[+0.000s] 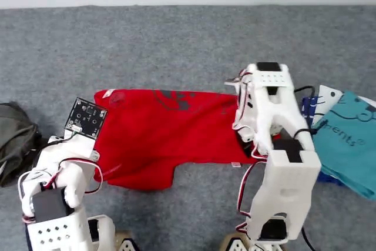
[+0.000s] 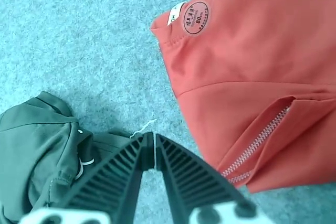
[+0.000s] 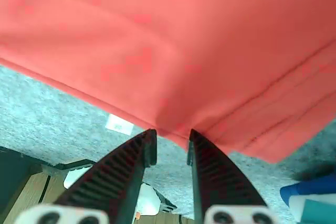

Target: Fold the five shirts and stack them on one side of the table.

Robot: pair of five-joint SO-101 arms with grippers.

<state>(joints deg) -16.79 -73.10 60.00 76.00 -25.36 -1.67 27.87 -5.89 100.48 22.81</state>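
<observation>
While the right hand (image 3: 171, 137) sits narrow, still part open at the hem of the red shirt (image 1: 158, 139), creases fan out from its tips. The shirt lies spread on the grey surface (image 1: 176, 45) between the two hands. Left hand (image 2: 154, 142) closed on nothing, over the surface. Dark green shirt (image 2: 37, 150) is bunched just beside it, red shirt near its other side. Teal shirt (image 1: 346, 139) near the right hand.

Soft, bright, even light falls from above on the grey felt-covered worktop (image 1: 176, 45). The red cotton shirt (image 1: 153, 139) throws a thin, faint shadow along its near hem. A soft shadow lies beside the crumpled dark green shirt (image 2: 37, 150), and a darker one under the red shirt's right end.
</observation>
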